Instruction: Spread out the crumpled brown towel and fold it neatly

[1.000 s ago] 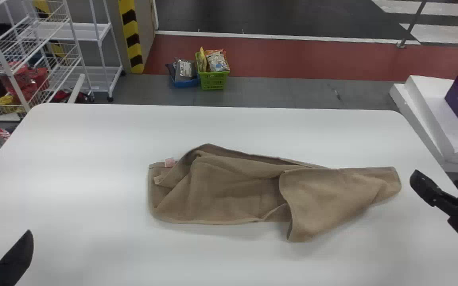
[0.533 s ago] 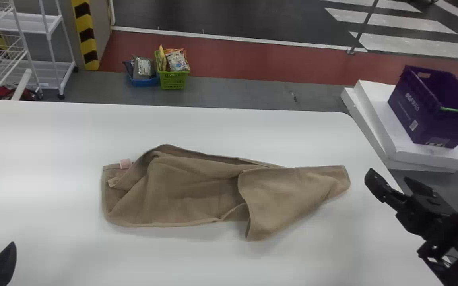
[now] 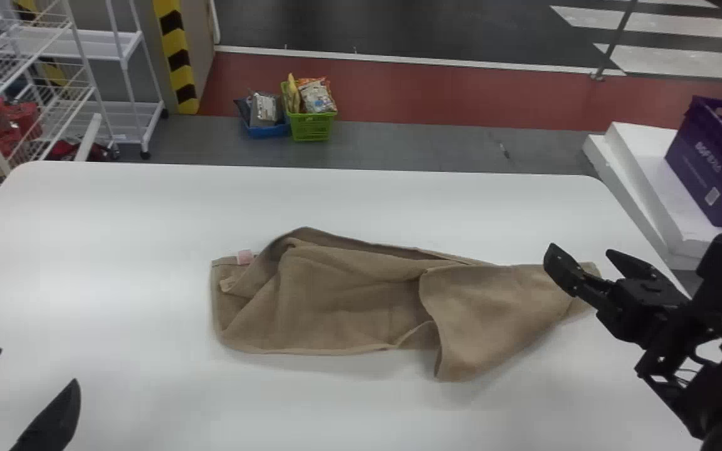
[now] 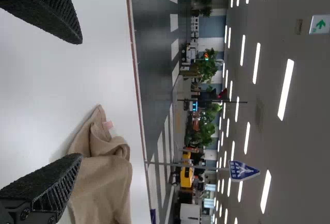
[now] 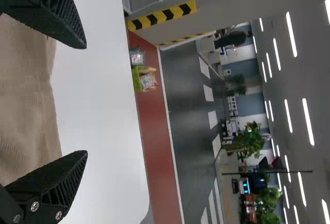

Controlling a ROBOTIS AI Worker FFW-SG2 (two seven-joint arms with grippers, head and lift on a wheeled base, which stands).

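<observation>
Taking the brown towel as the clock's centre in the head view, the left gripper (image 3: pixel 38 364) is near nine o'clock, over the white table (image 3: pixel 148 401), its fingers wide apart. It sits nearer the towel than a second ago. The head view has swung back leftward since half a second ago.

Mid-table, the brown towel (image 3: pixel 342 294) lies where it did: a long, partly folded strip, unevenly creased. Its pink tag (image 3: pixel 245 257) shows between nine and ten o'clock, the back edge doubles into a ridge, and a flap is turned over toward four o'clock, its corner pointing to five.

Near three o'clock, the right gripper (image 3: pixel 580 250), also spread wide, has moved in from beside the towel and now overlaps its narrow end in view; I cannot tell whether they touch. A purple crate (image 3: pixel 712 163) stands at two o'clock, beyond the table.
</observation>
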